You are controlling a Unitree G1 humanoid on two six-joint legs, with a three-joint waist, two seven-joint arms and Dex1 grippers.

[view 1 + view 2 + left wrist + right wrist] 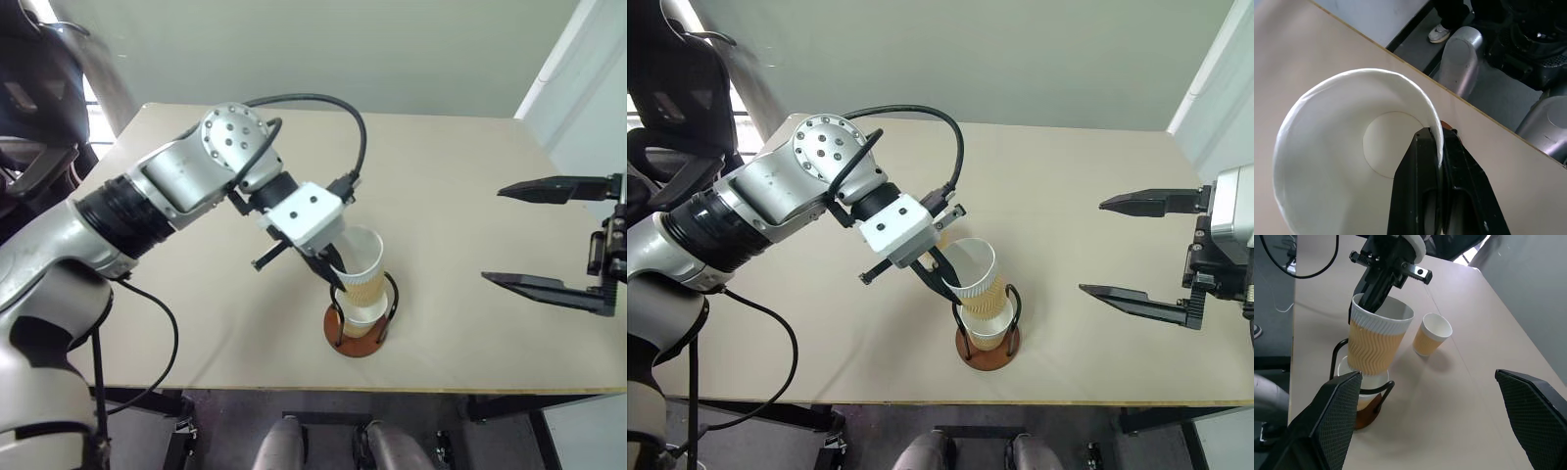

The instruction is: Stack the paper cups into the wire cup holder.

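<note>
My left gripper (338, 279) is shut on the rim of a paper cup (362, 262), one finger inside and one outside (1432, 147). This cup hangs tilted over the wire cup holder (355, 345), near the table's front edge, with its bottom at the mouth of a second cup (1382, 380) that sits inside the black wire loops. A third cup (1432, 335) stands upright on the table just behind the holder. To the right, my right gripper (493, 235) is open, well apart from the cups and holding nothing.
The beige table (470, 147) spreads around the holder, and its front edge runs just below the holder's base. A black office chair (676, 98) stands beyond the table's left side. A person's shoe (1440, 33) rests on the floor past the table edge.
</note>
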